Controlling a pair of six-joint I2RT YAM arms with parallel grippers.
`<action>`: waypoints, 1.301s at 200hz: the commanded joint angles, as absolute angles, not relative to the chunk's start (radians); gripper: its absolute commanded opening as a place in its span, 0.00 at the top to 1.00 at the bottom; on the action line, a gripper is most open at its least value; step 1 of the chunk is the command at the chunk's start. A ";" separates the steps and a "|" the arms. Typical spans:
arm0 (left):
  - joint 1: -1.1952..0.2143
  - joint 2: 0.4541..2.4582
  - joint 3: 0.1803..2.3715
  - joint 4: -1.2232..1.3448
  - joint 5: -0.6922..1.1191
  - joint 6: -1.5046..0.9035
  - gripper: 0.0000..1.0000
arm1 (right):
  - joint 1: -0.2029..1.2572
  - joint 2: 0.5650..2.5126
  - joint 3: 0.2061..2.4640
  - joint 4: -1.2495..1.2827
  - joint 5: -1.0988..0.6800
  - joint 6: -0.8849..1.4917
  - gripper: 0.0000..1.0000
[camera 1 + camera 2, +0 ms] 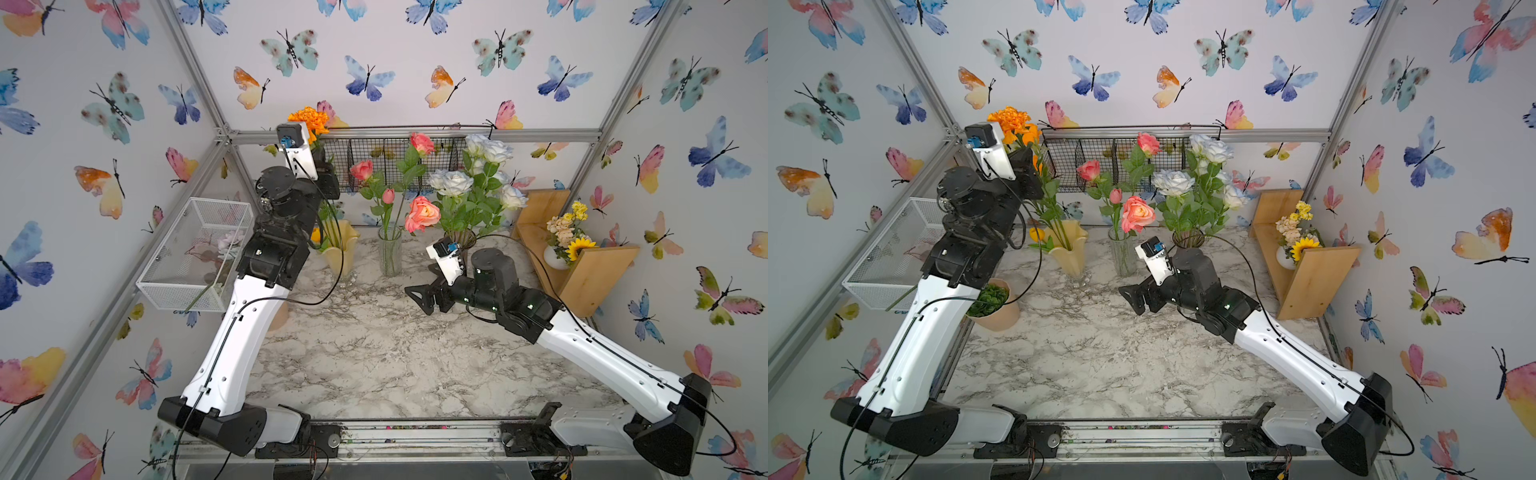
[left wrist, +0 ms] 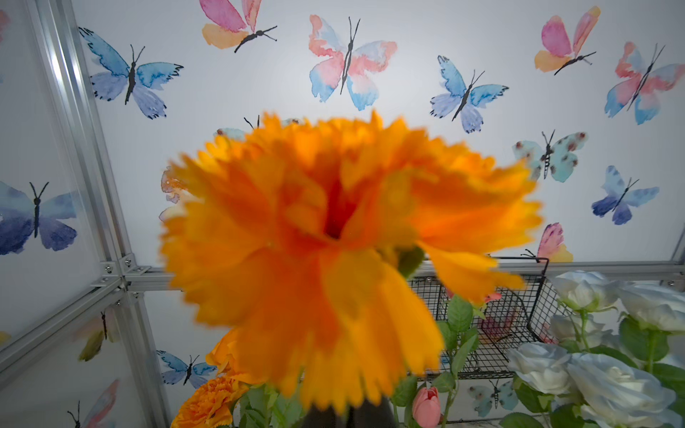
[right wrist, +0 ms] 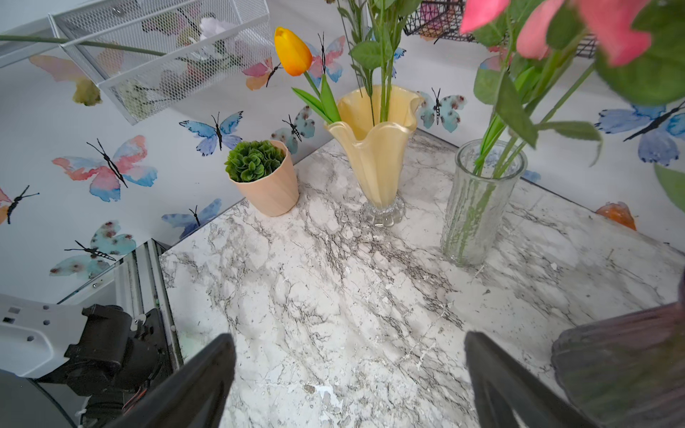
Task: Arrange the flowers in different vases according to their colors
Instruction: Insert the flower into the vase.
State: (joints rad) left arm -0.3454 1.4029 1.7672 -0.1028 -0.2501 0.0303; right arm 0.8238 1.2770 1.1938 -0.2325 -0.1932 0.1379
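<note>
In both top views the sorting looks nearly done. Orange stems stand in the yellow vase (image 1: 340, 249), pink flowers (image 1: 422, 214) in the clear vase (image 1: 390, 253) and white roses (image 1: 455, 183) in the purple vase (image 1: 1187, 240), all three in a row at the back of the bench (image 1: 374, 353). The left end effector (image 1: 1029, 164) is raised high above the yellow vase, with the orange marigold (image 1: 1013, 118) just above it. Its jaws are pressed together, apparently on that flower's stem. The right end effector (image 1: 424, 297) hangs spread and empty well above the bench, its arm directly in front of the purple vase. A white wire basket (image 1: 195, 253) on the side wall holds a pale bloom whose colour I cannot tell.

The left wrist view is filled by the blurred marigold (image 2: 333, 241). Its stem and the grip point are hidden behind the petals.

The right wrist view shows the two fingers (image 3: 207, 370) wide apart over bare marble, with the purple vase (image 3: 622, 363) just beside one of them. An orange tulip (image 3: 293, 52) is already in the yellow vase (image 3: 374, 148).

As I judge it, the main risk is the yellow vase: it stands on a narrow foot and is crowded. A stem pushed down at a slant could catch the ruffled rim or the other stems and tip it. A sideways swing of the right arm could also knock over the purple vase.
</note>
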 commanded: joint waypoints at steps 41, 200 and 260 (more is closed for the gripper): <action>-0.256 1.451 1.610 0.057 -0.226 0.007 1.00 | 0.822 1.307 1.218 -0.260 -0.163 0.115 0.02; -0.216 1.374 1.574 -0.069 -0.132 -0.174 0.01 | 0.821 1.254 1.247 -0.301 -0.136 0.134 0.01; -0.216 1.083 1.457 -0.181 -0.121 -0.274 0.01 | 0.820 1.168 1.171 -0.243 0.043 0.212 0.02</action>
State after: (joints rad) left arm -0.2218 1.2186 1.5112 -0.1238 -0.1497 -0.2111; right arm 0.8238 1.2297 1.2217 -0.2798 -0.1013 0.1612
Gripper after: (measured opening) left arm 0.987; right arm 0.985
